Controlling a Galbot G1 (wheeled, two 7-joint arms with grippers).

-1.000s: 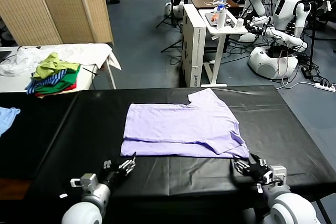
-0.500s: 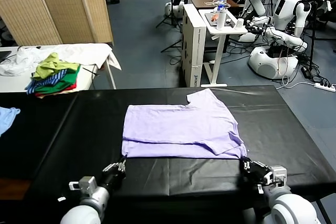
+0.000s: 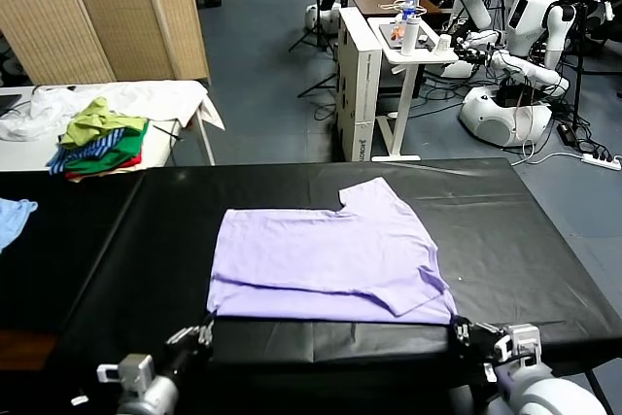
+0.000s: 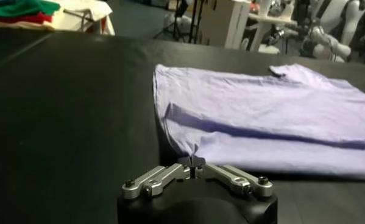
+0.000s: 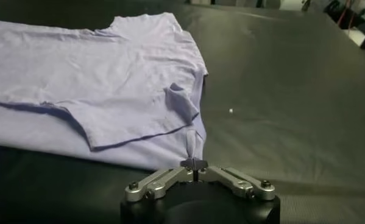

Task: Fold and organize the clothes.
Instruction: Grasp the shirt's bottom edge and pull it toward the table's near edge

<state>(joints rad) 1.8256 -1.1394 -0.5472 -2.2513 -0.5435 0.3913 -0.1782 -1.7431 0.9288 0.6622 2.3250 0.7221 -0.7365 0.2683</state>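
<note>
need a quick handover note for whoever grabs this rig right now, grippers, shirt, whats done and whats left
Left gripper: shut on the near left corner of the lavender T-shirt, at the near edge of the black table.
Right gripper: shut on the near right corner of the shirt, also at the near edge.
Shirt: lies flat in the middle of the table, one fold in, the lower layer showing past the top one along the near edge, one sleeve pointing to the far side.
Done: first fold.
Left: probably further folds, then setting it aside. The multicoloured pile sits on the white side table, untouched.
</note>
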